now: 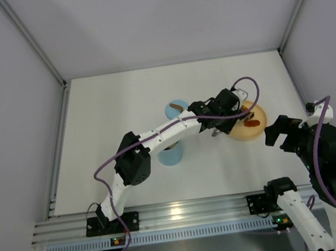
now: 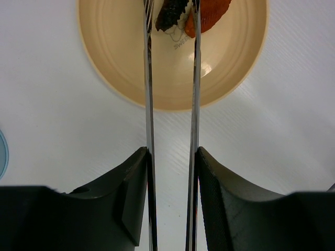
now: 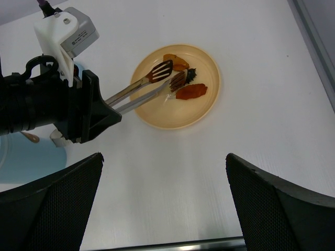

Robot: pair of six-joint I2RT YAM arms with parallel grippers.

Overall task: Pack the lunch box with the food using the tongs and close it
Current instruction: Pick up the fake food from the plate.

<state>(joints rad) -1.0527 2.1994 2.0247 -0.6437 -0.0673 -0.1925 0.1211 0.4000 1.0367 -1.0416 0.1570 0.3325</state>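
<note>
The left end effector (image 2: 171, 157) is closed partway on the tongs (image 3: 138, 89), pinching both thin arms between its pads. The tips hang over the upper part of the plate (image 3: 172, 117), where the food sits. One tip stands at the dark piece (image 3: 190, 75); the other is beside the orange piece (image 3: 176, 61).

The pieces lie crowded, the dark piece touching the red-orange piece (image 3: 191, 91). A squeeze could catch two at once, or nudge one across the plate instead of gripping it. The slim arms may also slide or twist in the pads, and a loose pinch could drop the piece on the worktop (image 1: 111, 120) on the way over.

In the top view the lunch box (image 1: 172, 156) stands left of the plate at centre frame, partly under the left arm's own forearm. That makes a tight turn back. Its lid (image 1: 176, 108) lies just above it.

The right end effector (image 3: 163, 172) is spread wide and empty, near the plate's right rim. Open worktop lies toward the upper left of the frame.
</note>
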